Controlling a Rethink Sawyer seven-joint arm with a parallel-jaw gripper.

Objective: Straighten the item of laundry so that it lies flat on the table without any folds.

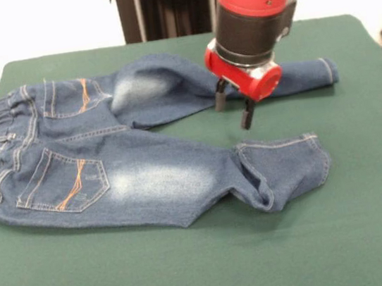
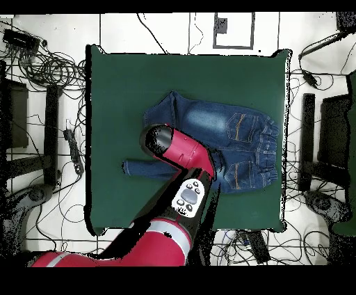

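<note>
The small blue denim jeans (image 1: 131, 173) lie back side up on the green table (image 1: 195, 270), waistband at the left and both legs running right. The near leg's end (image 1: 281, 173) is folded over and creased. The far leg (image 1: 309, 73) reaches further right, with folds near the crotch. My gripper (image 1: 234, 110) hangs open and empty just above the far leg's near edge, between the two legs. In the overhead view the jeans (image 2: 236, 129) lie right of centre on the table (image 2: 118, 83), and the arm's red head (image 2: 163, 142) hides the gripper and part of one leg.
The dark pedestal (image 1: 164, 4) stands behind the table's far edge. Cables and gear (image 2: 49, 69) lie on the floor round the table, and dark stands (image 2: 327, 132) flank its sides. The arm (image 2: 191, 195) crosses the table's robot-side edge.
</note>
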